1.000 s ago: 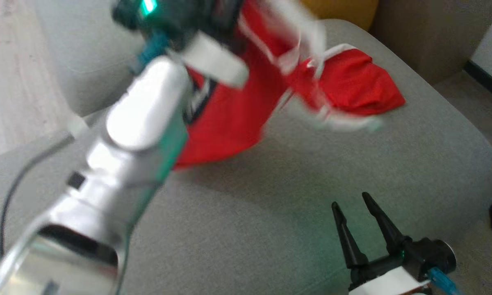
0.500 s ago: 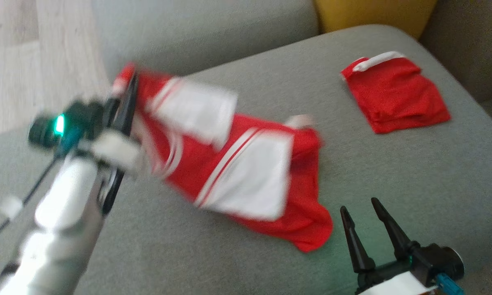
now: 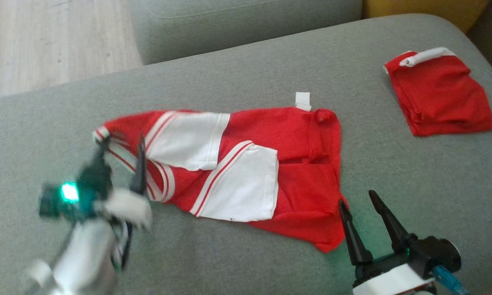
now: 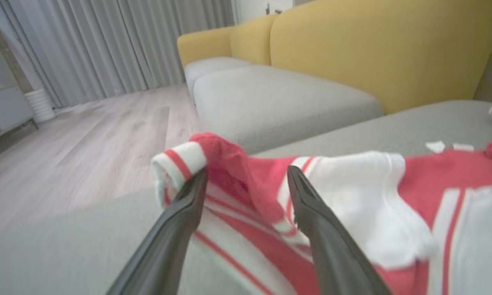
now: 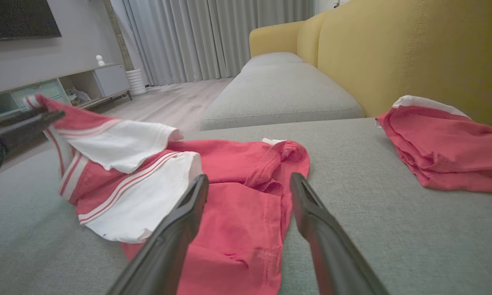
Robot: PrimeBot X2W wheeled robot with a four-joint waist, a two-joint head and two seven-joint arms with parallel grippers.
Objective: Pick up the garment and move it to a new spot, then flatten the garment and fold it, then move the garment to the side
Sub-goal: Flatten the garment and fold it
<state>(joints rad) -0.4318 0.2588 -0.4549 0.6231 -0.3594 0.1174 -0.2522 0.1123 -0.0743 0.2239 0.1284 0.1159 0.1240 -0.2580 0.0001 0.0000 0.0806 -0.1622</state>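
Garment (image 3: 238, 164) (rumpled) on cushion (image 3: 229, 82)

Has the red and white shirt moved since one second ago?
Yes. The shirt went left, away from the folded red cloth, and now lies on the sofa.

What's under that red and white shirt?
The grey cushion: the shirt lies spread on it. Anything between them is hidden by the cloth.

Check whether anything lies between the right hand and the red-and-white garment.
Nothing visible does. The right hand, open, points at the near red corner of the red-and-white garment; the folded red garment lies apart, farther right.
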